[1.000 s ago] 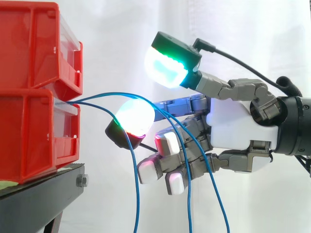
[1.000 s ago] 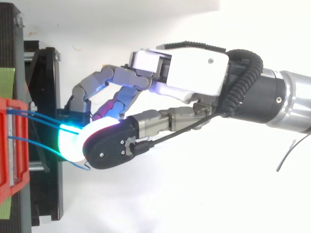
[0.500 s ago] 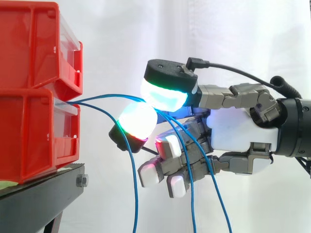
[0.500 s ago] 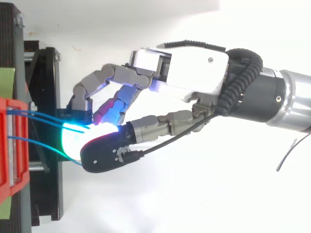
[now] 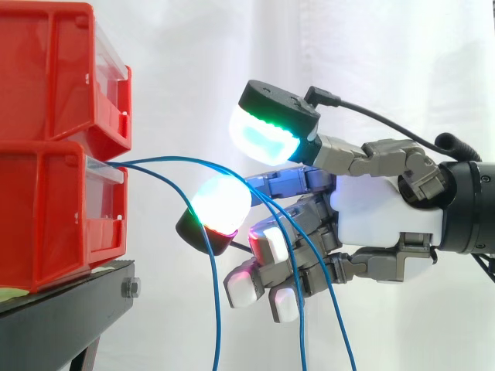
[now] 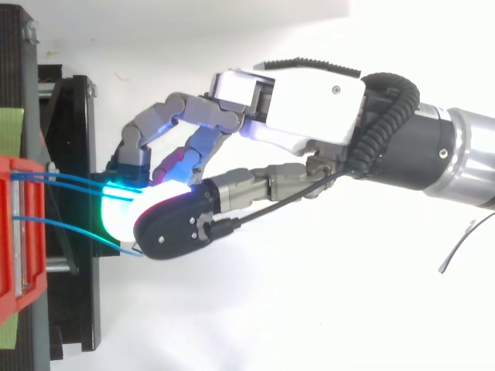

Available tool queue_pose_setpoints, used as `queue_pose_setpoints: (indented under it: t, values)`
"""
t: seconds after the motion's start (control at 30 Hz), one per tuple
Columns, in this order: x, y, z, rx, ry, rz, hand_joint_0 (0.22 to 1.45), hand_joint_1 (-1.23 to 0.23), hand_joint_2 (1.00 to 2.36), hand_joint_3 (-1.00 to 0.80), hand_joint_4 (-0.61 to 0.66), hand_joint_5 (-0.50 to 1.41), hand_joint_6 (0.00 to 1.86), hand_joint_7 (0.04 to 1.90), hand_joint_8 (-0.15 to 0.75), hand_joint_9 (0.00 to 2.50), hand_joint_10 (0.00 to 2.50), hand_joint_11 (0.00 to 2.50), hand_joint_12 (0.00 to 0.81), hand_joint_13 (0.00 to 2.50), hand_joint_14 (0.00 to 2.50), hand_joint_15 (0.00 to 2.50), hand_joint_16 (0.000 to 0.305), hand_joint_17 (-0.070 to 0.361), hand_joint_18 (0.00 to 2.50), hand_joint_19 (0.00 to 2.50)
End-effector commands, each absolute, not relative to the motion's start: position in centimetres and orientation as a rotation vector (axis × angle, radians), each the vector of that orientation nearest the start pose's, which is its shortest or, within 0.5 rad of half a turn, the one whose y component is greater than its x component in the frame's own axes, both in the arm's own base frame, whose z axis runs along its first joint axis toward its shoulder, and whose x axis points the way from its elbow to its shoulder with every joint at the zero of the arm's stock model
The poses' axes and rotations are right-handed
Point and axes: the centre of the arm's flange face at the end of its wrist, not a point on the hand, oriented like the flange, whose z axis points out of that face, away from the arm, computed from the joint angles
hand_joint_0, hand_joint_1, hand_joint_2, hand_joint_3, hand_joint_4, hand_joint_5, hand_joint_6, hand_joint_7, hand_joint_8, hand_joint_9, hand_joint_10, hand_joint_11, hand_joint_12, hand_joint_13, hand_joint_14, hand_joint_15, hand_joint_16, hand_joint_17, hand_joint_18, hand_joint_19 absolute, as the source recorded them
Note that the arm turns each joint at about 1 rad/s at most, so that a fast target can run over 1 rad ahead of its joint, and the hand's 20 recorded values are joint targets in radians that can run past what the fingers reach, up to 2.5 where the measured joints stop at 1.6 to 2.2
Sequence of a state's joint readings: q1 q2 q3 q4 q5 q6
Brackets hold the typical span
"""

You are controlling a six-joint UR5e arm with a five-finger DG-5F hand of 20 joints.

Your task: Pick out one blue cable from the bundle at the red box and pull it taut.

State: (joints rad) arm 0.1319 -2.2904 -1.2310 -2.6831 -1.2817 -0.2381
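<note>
Blue cables (image 5: 147, 162) leave the front of the lower red box (image 5: 58, 216), arch away from it in a loose fan, then droop and hang below the level of the black stand (image 5: 62, 309) that carries the box, so none of them is taut. Your robot hand (image 5: 383, 212) sits just beyond the box front, on the far side of that arch. Its glowing thumb pad (image 5: 264, 135) is lifted above the strands, and one glowing finger pad (image 5: 220, 202) sits under and behind them. The two pads are apart and close on nothing, while the lower fingers curl in loosely with the hanging strands passing in front of them. From above, two strands (image 6: 69, 179) run from the box straight under the thumb. I judge you to be early in the task: the robot hand is lined up at the bundle, but no single strand is separated or pinched. What remains is to bring thumb and finger together on one strand only, then draw away from the box until the slack goes.
</note>
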Motion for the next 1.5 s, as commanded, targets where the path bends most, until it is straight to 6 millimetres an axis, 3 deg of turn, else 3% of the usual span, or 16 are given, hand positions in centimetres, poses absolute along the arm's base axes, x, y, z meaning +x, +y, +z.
queue_pose_setpoints:
  t: [0.0,0.27,0.77,1.2,1.3,1.47]
  values:
    - [76.11,-6.37,24.42,1.090,1.143,0.935,0.60,-0.39,1.00,-0.50,0.16,-0.15,0.83,0.81,0.300,1.12,0.03,0.78,0.379,0.92,0.02,0.49,0.056,0.126,0.89,0.70]
    - [76.00,-6.76,24.25,1.116,1.121,0.905,0.62,-0.46,1.01,-0.33,0.15,-0.14,0.82,0.84,0.308,1.15,0.03,0.79,0.379,0.92,0.02,0.49,0.056,0.126,0.89,0.70]
    - [75.56,-7.27,23.87,1.173,1.102,0.874,0.59,-0.62,1.01,-0.30,0.18,-0.16,0.87,0.86,0.315,1.11,0.03,0.79,0.384,0.91,0.02,0.49,0.056,0.127,0.89,0.68]
    - [75.62,-7.03,23.90,1.173,1.100,0.880,0.63,-0.72,1.02,-0.23,0.09,-0.16,0.92,0.86,0.319,1.12,0.03,0.82,0.375,0.92,0.02,0.48,0.055,0.124,0.89,0.65]
    - [75.63,-7.03,23.92,1.172,1.099,0.881,0.66,-0.78,1.02,-0.26,0.05,-0.16,0.92,0.87,0.317,1.13,0.03,0.83,0.379,0.92,0.02,0.47,0.055,0.123,0.90,0.63]
    - [75.66,-6.88,23.93,1.167,1.102,0.883,0.75,-0.89,1.00,-0.46,-0.03,-0.17,0.94,0.84,0.304,1.11,0.03,0.85,0.362,0.92,0.02,0.46,0.053,0.119,0.91,0.56]
